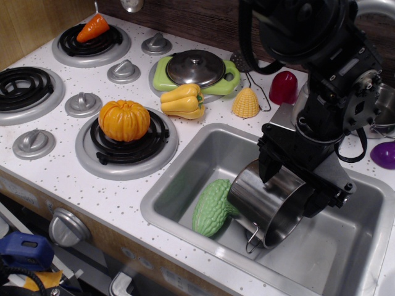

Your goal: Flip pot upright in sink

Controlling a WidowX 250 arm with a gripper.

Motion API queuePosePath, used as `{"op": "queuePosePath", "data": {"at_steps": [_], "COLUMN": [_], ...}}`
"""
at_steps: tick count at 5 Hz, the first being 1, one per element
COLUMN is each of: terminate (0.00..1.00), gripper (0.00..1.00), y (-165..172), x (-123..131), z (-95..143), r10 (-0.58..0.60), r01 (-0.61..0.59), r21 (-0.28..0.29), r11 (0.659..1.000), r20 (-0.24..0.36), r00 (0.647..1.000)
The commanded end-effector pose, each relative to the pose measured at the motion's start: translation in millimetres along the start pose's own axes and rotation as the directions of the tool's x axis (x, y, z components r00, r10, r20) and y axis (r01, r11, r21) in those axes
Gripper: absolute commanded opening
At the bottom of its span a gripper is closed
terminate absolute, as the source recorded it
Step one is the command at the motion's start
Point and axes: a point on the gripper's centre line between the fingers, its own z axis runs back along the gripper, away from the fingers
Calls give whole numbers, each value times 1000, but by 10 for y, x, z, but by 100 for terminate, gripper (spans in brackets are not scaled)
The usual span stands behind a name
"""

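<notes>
The shiny steel pot [266, 198] is in the grey sink [185, 143], tilted on its side with its open mouth facing the lower right. One thin wire handle [252, 238] hangs below it. My black gripper [297, 185] comes down from above and is open around the pot's upper rim, one finger [270, 168] outside the wall and the other mostly hidden at the mouth. The pot leans against a green bumpy gourd [210, 207] lying on the sink floor to its left.
An orange pumpkin [124, 120] sits on the near burner left of the sink. A yellow pepper [182, 100], corn [245, 102] and a lidded green pan [196, 68] lie behind it. A red piece [283, 87] and a purple one [384, 154] stand near the arm.
</notes>
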Motion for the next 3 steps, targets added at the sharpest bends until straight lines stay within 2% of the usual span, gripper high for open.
{"op": "queuePosePath", "data": {"at_steps": [1,2,3], "terminate": [0,0,0], "gripper": [100,100,100], "y": [0,-107,-153], "x": [0,59,96], "z": [0,-10,-4], "r10": [0,-36,-62], "r01": [0,42,77], "r21": [0,158,250], "r11": [1000,987,965], "r20": [0,-36,-68], "r00": [1000,999,996]}}
